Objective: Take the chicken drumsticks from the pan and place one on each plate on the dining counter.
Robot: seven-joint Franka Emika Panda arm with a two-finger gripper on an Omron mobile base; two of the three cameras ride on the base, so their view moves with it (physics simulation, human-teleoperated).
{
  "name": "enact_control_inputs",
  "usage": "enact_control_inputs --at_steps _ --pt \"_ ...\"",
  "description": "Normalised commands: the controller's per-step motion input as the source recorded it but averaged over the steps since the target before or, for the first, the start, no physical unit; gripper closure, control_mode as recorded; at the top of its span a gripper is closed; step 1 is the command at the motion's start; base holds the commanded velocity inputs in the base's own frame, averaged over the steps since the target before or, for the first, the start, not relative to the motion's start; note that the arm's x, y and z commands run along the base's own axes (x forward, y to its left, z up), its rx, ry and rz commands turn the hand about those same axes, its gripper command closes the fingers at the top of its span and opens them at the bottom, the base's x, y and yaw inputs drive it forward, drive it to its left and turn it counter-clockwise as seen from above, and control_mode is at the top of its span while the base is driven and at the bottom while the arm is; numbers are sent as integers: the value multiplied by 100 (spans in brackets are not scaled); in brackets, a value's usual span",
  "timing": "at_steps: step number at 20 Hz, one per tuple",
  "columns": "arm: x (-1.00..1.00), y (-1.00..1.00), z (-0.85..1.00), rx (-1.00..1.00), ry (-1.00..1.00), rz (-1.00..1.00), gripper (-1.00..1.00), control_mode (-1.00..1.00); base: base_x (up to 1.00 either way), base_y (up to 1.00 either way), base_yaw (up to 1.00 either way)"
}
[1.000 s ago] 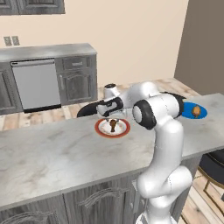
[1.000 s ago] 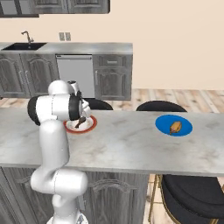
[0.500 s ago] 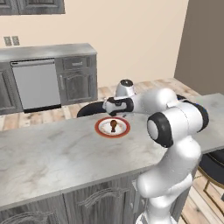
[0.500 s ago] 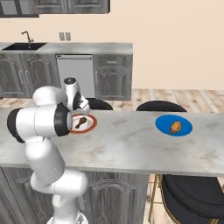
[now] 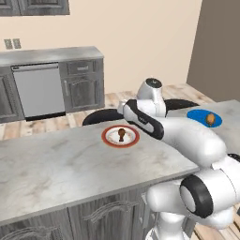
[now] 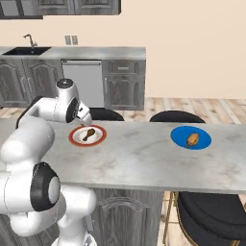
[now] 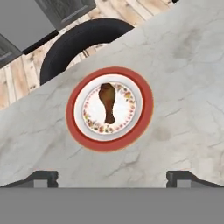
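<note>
now drumsticks [image 6: 88, 134] plated, gripper [image 7: 112, 177] empty, spread

We see a brown drumstick [image 7: 107, 102] on a white plate [image 7: 133, 114] with a red-orange rim and floral speckling, a golden drumstick [image 6: 192, 140] on a bright blue plate [image 6: 178, 136], both on the grey marbled dining counter [image 6: 144, 158].
</note>
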Motion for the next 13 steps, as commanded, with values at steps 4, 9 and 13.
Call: enact_control_inputs --at_steps 4,9,13 --pt "-100 -26 93 0 18 0 -100 -100 0 0 0" --pt "-100 -35 0 -1 18 -9 -100 -100 0 0 0" --pt "-100 -63 -85 0 0 -5 -100 -100 0 0 0"
